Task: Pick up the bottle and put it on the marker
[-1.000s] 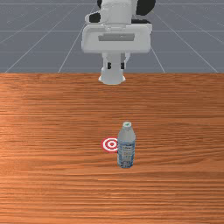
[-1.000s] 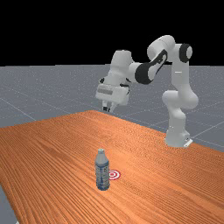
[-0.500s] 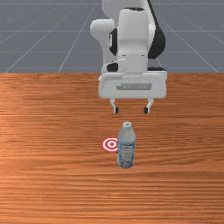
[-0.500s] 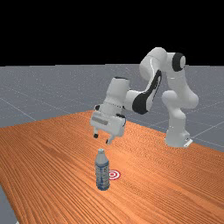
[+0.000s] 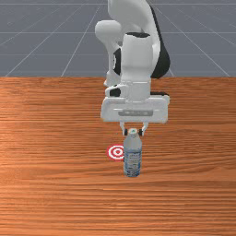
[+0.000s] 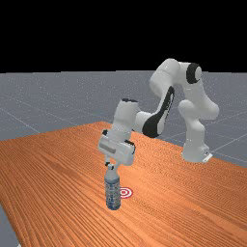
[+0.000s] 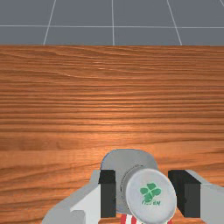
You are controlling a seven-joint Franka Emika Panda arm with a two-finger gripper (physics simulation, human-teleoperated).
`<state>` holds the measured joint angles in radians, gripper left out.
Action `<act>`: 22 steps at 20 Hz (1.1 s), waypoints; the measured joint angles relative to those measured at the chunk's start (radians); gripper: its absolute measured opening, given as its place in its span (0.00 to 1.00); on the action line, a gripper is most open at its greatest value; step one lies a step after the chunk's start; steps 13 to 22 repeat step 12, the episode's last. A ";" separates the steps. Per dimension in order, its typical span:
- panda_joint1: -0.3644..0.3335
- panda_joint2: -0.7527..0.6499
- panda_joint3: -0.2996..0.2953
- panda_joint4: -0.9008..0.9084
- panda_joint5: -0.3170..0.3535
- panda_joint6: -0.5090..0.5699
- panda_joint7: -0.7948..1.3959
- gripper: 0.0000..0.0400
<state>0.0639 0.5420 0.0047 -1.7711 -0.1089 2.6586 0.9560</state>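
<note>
Taking the front view from left to right, the marker [image 5: 115, 152] comes first, flat on the table [image 5: 55, 184] beside the bottle and a little nearer the arm's base than it, with its edge partly hidden behind the bottle's side. Nothing is set down on it, so the placing is all left to do. Next is the bottle [image 5: 132, 159] itself, standing on the wood, upright or very nearly so; neither the lift nor the carry is done. At the bottle's top, the gripper [image 5: 133, 132] has its fingers [image 7: 108, 197] parted, one on each side of the cap [image 7: 151, 197]. In the wrist view a narrow gap shows between the cap and one finger, while the other stands right against or just beside it, so I judge this to be no grip. The reach to the bottle looks all but finished, and closing on its neck seems the step in hand. After that remain the lift, a short shift towards the front view's left and back towards the arm's base, the lowering and the release.
</note>
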 joint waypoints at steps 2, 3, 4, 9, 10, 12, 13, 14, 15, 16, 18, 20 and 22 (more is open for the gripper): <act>-0.001 -0.008 0.001 -0.007 0.001 -0.002 -0.001 0.44; -0.003 -0.026 0.002 -0.024 0.004 -0.002 -0.002 0.44; -0.007 -0.059 0.004 -0.061 0.009 0.001 -0.004 0.44; -0.027 -0.210 0.004 -0.245 0.024 0.008 -0.016 0.44; -0.031 -0.213 0.000 -0.256 0.022 0.009 -0.015 0.44; -0.037 -0.210 -0.011 -0.267 0.016 0.008 -0.012 0.66; -0.037 -0.210 -0.011 -0.267 0.016 0.008 -0.012 0.66; -0.037 -0.210 -0.011 -0.267 0.016 0.008 -0.012 0.66; -0.037 -0.210 -0.011 -0.267 0.016 0.008 -0.012 0.66; -0.037 -0.210 -0.011 -0.267 0.016 0.008 -0.012 0.66; -0.037 -0.210 -0.011 -0.267 0.016 0.008 -0.012 0.66; -0.037 -0.210 -0.011 -0.267 0.016 0.008 -0.012 0.66; -0.037 -0.210 -0.011 -0.267 0.016 0.008 -0.012 0.66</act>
